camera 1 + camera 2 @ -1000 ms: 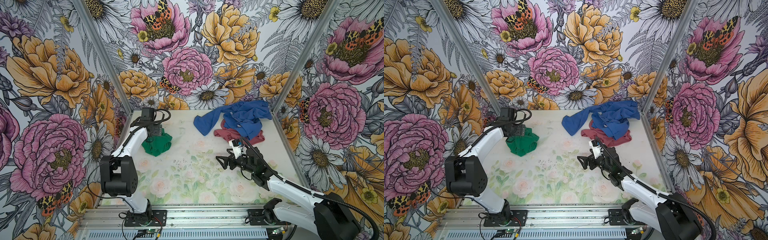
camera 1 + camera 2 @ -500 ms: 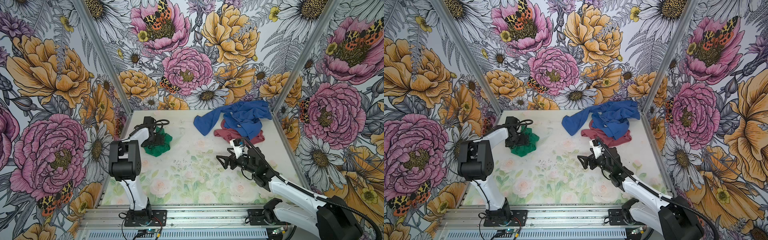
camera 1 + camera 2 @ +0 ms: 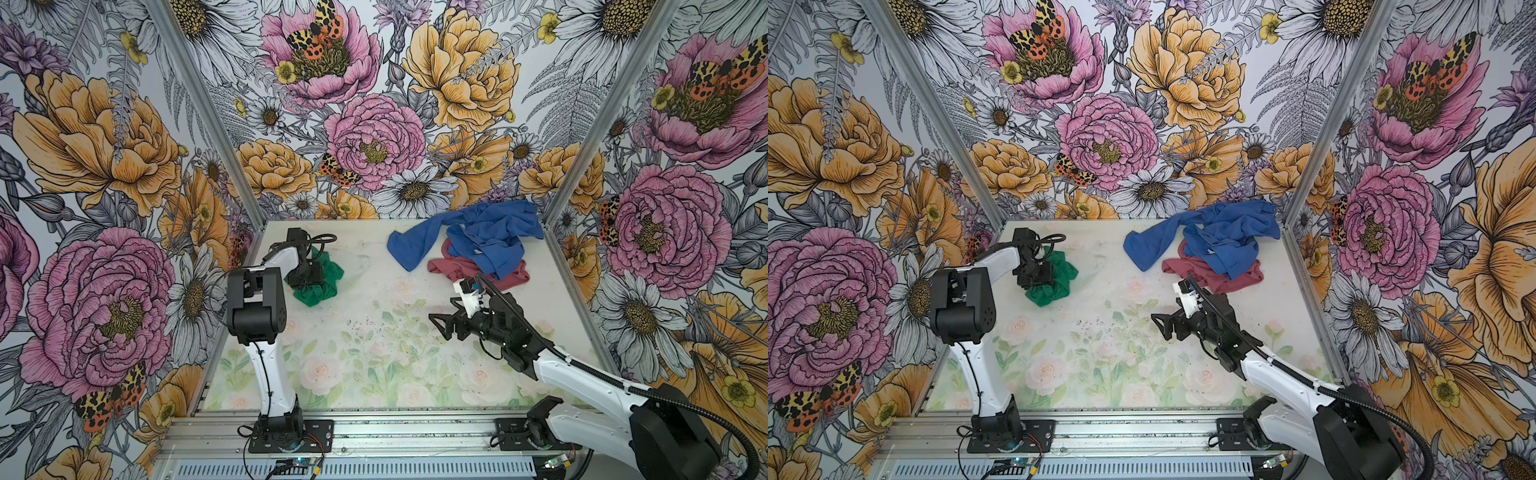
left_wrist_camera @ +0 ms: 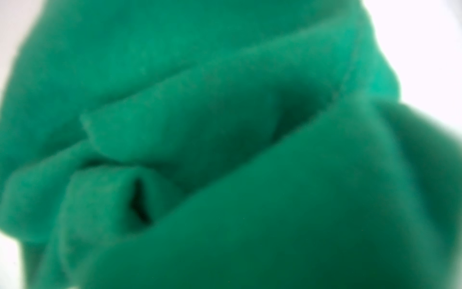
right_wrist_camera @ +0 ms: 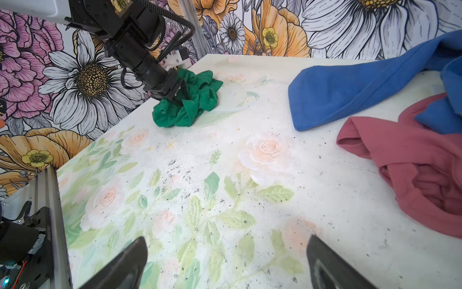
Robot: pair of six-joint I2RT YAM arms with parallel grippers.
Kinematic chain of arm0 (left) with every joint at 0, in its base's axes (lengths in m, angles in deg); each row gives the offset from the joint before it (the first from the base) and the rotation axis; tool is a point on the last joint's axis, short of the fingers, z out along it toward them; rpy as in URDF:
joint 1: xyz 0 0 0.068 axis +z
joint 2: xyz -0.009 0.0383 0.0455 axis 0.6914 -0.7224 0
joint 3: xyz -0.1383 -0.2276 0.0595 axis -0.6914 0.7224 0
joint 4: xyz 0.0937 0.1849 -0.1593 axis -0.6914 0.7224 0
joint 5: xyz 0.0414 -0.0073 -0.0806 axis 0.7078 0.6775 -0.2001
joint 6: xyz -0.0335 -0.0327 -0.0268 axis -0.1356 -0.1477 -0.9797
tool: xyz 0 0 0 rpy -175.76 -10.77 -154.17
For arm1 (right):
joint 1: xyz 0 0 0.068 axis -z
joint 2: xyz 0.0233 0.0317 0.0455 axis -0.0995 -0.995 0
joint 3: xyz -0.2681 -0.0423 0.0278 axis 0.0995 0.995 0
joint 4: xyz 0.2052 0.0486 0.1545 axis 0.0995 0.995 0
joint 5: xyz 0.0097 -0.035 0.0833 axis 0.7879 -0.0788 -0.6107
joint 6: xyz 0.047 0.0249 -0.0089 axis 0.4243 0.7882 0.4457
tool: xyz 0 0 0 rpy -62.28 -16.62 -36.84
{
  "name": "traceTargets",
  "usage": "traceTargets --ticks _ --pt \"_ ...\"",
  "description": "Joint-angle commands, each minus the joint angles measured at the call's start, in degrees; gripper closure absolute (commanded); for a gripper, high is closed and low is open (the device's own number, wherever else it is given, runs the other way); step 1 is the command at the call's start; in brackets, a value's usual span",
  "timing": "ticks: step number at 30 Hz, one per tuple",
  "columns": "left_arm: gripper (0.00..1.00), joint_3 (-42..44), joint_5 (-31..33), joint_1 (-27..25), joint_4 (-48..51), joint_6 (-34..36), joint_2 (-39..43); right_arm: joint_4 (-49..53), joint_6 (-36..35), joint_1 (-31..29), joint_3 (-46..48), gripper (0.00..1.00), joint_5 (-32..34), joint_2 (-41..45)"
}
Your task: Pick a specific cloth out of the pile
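1. The cloth [image 3: 322, 289] lies crumpled at the far left of the table [image 3: 374, 353], well apart from the pile [image 3: 482, 245]. The left gripper [image 3: 308, 279] is sunk in its folds, jaws hidden, so I cannot tell their state.
2. It seems light, soft and limp: pinch a raised fold.
3. The right gripper [image 3: 441, 327] hangs spread wide, empty.
4. A second ago the left gripper was higher.

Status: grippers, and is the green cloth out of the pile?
Left gripper down in the green cloth, jaws buried, grip unclear. Right gripper open, empty, over the table. Cloth bunched apart from the pile; nothing covering it.
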Motion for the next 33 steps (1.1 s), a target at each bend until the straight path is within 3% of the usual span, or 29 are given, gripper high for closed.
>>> traceTargets --ticks 1,2,5,9,18,24,25,27,31,33 --pt "0.72 -2.71 -2.53 1.1 -0.14 -0.03 -2.66 -0.43 -0.97 -0.37 -1.76 0.01 0.03 -0.16" --pt "0.83 -3.96 -3.16 1.51 -0.2 -0.25 -2.3 -0.6 -0.92 -0.41 -1.6 0.01 0.04 -0.13" --pt "1.0 -7.54 -1.84 1.83 -0.69 -0.53 -0.26 -0.8 -1.01 -0.37 -1.59 0.01 0.48 -0.69" --pt "1.0 -14.09 0.7 1.92 -2.07 -1.3 -1.3 -0.96 -0.96 -0.37 -2.09 0.01 0.32 -2.06" --pt "1.0 -35.69 4.38 2.19 6.13 -5.51 -18.05 -0.15 -1.58 -0.45 -2.25 0.01 1.58 -2.25" --pt "1.0 -34.3 4.49 2.8 6.57 -6.58 -19.42 -0.23 -1.7 -0.42 -2.73 0.01 1.5 -3.11" --pt "0.96 -33.57 4.59 3.08 6.62 -6.55 -19.4 -0.31 -1.68 -0.37 -2.91 0.01 1.22 -3.38" --pt "0.69 -31.95 3.86 3.6 6.57 -6.15 -19.41 -0.18 -1.55 -0.41 -3.04 0.01 0.93 -3.57" --pt "0.3 -25.78 4.15 3.7 2.23 -3.67 -14.72 -0.19 -1.37 -0.37 -2.82 0.01 0.83 -2.96" --pt "0.03 -22.04 4.15 3.78 -1.41 -2.97 -10.62 -0.39 -1.23 -0.45 -2.74 0.01 0.83 -2.69"
